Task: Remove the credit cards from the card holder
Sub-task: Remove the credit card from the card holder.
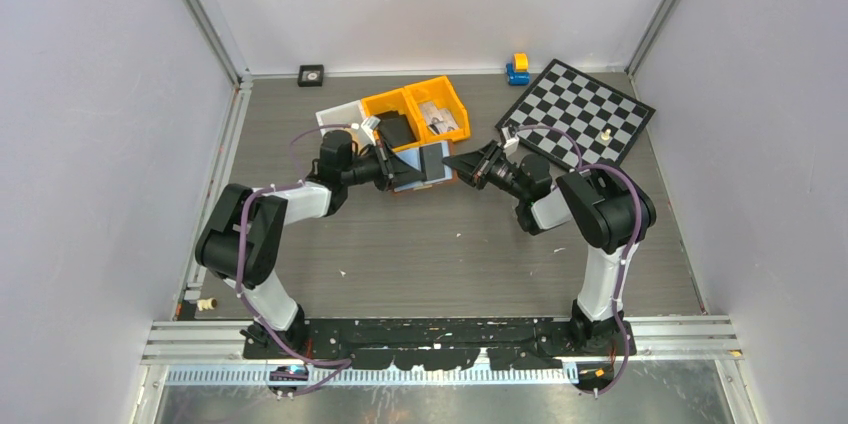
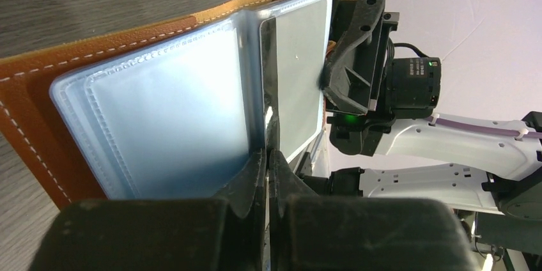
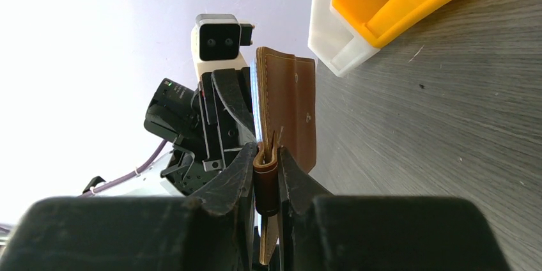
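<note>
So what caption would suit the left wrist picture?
Left hand pinches a plastic sleeve of the open card holder while the right hand holds its far edge.

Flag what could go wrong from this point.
1. The left gripper is shut on the edge of a plastic sleeve. Whether a card is in the grip is unclear, so pulling may only tug the sleeve.
2. The right gripper pinches just the card holder by its leather edge, so it might slip under that pull.

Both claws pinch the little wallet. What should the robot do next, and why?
Probably the left gripper should ease back gently: it is shut on a thin inner edge of the open card holder, card or sleeve unclear, while the right gripper clamps the brown cover.
</note>
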Motion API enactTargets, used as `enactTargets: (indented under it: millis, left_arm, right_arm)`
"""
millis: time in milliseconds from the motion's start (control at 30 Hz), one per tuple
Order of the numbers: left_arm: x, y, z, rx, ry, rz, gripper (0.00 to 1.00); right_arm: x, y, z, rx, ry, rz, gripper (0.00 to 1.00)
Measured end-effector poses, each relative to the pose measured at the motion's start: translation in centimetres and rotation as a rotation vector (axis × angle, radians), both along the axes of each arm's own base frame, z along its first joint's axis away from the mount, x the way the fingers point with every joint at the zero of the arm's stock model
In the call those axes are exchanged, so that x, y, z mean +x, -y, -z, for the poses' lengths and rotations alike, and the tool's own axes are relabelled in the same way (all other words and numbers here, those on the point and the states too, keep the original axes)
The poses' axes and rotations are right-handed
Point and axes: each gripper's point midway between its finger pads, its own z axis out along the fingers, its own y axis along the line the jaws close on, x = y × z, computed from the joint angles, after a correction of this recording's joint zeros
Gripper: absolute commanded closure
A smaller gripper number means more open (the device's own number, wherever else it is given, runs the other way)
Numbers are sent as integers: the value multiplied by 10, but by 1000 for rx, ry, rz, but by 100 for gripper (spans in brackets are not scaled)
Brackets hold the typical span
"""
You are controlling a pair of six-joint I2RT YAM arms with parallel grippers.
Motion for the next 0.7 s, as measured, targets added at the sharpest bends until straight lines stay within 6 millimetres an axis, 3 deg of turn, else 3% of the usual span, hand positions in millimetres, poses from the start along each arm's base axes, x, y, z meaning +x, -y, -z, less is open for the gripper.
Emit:
enactTargets:
  millis: [233,467,700]
  left_arm:
    - [0,-1,-3,-13,3,3,100]
    - [0,-1,-4,-16,7,5,100]
    - [1,-1,-5,-19,8,2,100]
  right_arm:
    - [1,0,0,0,1,3,75]
    - [-5,-5,1,-1,-1,-28,71]
    - [-5,-7,9,-16,-26,-38,96]
